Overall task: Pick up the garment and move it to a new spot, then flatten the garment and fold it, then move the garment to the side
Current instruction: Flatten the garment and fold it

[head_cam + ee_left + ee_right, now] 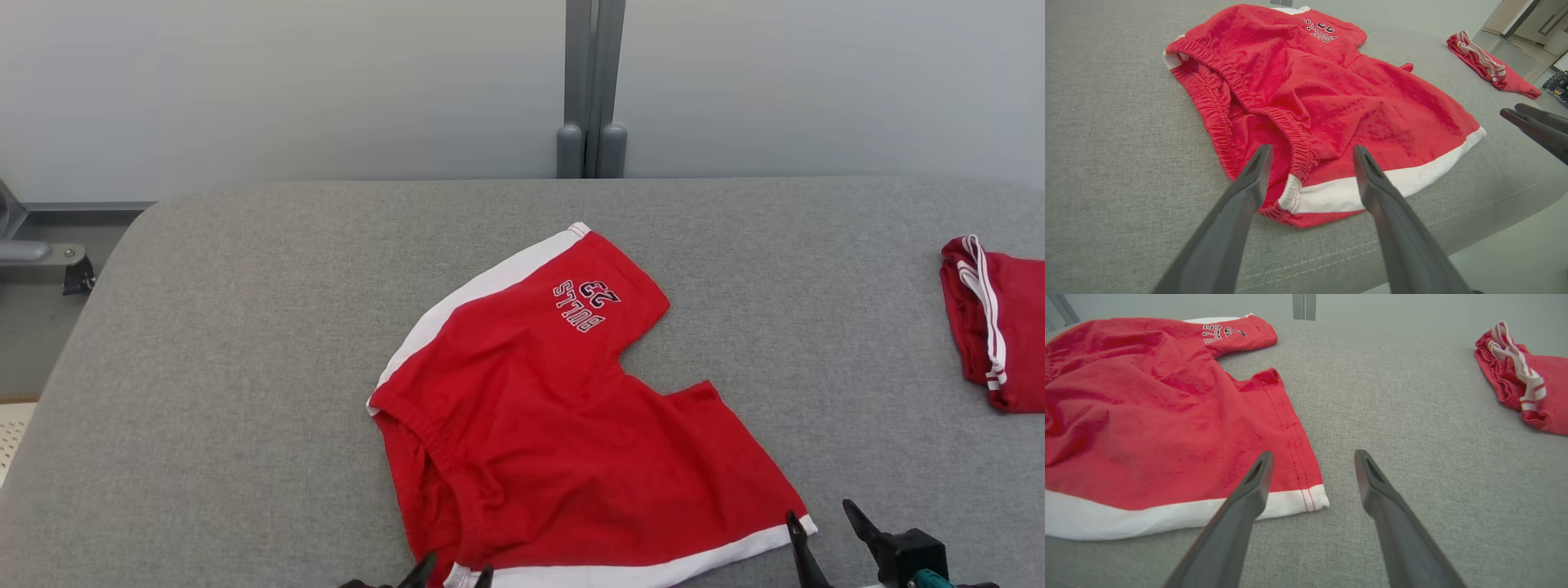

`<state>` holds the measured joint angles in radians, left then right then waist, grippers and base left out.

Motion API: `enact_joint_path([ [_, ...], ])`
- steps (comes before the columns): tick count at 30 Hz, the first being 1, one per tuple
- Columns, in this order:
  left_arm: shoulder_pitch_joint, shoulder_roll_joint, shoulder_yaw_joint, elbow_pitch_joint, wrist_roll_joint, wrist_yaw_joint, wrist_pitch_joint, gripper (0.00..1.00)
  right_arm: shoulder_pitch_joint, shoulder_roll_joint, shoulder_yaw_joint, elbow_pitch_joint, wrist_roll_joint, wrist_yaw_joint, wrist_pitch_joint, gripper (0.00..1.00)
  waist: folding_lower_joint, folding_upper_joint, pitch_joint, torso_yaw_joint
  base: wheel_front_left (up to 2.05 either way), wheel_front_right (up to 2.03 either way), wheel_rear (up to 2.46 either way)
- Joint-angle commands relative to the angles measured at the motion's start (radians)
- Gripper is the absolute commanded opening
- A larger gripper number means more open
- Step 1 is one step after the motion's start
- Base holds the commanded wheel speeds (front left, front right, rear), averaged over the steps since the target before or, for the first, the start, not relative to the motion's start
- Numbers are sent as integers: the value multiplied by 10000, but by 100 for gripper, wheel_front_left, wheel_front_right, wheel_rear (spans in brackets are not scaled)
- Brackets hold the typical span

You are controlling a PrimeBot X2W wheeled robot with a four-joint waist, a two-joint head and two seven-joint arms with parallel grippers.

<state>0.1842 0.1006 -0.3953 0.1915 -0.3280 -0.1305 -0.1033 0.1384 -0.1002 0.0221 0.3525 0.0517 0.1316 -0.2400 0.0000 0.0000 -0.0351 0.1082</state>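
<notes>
I judge the task to be in its early or middle part. The red shorts (pixel 563 425) lie open on the grey tabletop (pixel 245 327), in the lower middle of the head view. Whether this spot is already the new one, I cannot tell. They are not yet flat and not folded, so the smoothing, the fold and the move to the side are all left to do.

The shorts are red, with a white stripe down each side. One leg points to the upper middle of the frame and carries the print "BULLS 23", which reads upside down from here. The other leg runs to the lower right, with its white stripe along the bottom edge. The elastic waistband at the lower left gapes open and is rumpled, and soft wrinkles cross the middle.

The fingers of the left gripper (pixel 454 572) are spread wide by the waistband corner and hold nothing. The fingers of the right gripper (pixel 820 513) are also spread and empty, just beside the hem corner at the lower right. Another red garment (pixel 996 327) lies folded at the right edge, well apart.
</notes>
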Motion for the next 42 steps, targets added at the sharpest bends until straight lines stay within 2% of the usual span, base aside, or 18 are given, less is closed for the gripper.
enact_joint_path([
  [1, -259, 272, -273, 48, -196, 4, 268, 100, -243, -82, 95, 238, -43, -20, 196, 100, 0, 0, 72, 10, 0, 0, 0],
  [3, -355, 517, -642, 229, -363, 3, 636, 100, -415, -226, 230, 610, -23, -20, 487, 100, 0, 0, 154, -68, 0, 0, 0],
  [7, -508, 568, -632, 503, -603, 13, 790, 100, -715, -317, 294, 999, 43, -20, 773, 100, 0, 0, 293, -172, 0, 0, 0],
  [20, -1345, 679, -763, 1529, -717, 17, 701, 98, -1495, -381, 816, 1611, 248, -20, 1045, 100, 0, 0, 868, -369, 0, 0, 0],
  [27, -1558, 752, -992, 1931, -917, 8, 772, 49, -1564, -434, 1122, 2009, 443, -20, 1365, 100, 0, 0, 996, -356, 0, 0, 0],
  [32, -1608, 775, -1120, 2144, -1097, 5, 682, 40, -1612, -449, 1267, 2103, 571, -20, 1317, 100, 0, 0, 986, -372, 0, 0, 0],
  [33, -1628, 766, -1135, 2200, -1137, 4, 653, 36, -1646, -445, 1307, 2127, 622, -18, 1326, 88, 0, 0, 975, -381, 0, 0, 0],
  [34, -1639, 762, -1152, 2255, -1166, 4, 652, 33, -1678, -424, 1357, 2135, 694, -18, 1324, 65, 0, 0, 962, -389, 0, 0, 0],
  [35, -1659, 765, -1183, 2326, -1202, 3, 646, 22, -1720, -380, 1392, 2139, 845, -18, 1306, 14, 0, 0, 945, -403, 0, 0, 0],
  [36, -1664, 761, -1189, 2383, -1244, 3, 648, 5, -1751, -354, 1454, 2139, 988, -17, 1328, 0, 0, 0, 926, -417, 0, 0, 0],
  [37, -1660, 739, -1208, 2451, -1331, 2, 669, 0, -1790, -319, 1506, 2078, 1197, -17, 1262, 0, 0, 0, 898, -441, 0, 0, 0],
  [40, -1660, 692, -1220, 2214, -1778, 1, 743, 0, -1896, -236, 1331, 1686, 2143, -18, 981, 0, 0, 0, 796, -519, 0, 0, 0],
  [42, -1681, 626, -956, 1630, -2412, 2, 644, 0, -1937, -141, 1009, 1183, 3221, -18, 850, 0, 0, 0, 725, -567, 0, 0, 0],
])
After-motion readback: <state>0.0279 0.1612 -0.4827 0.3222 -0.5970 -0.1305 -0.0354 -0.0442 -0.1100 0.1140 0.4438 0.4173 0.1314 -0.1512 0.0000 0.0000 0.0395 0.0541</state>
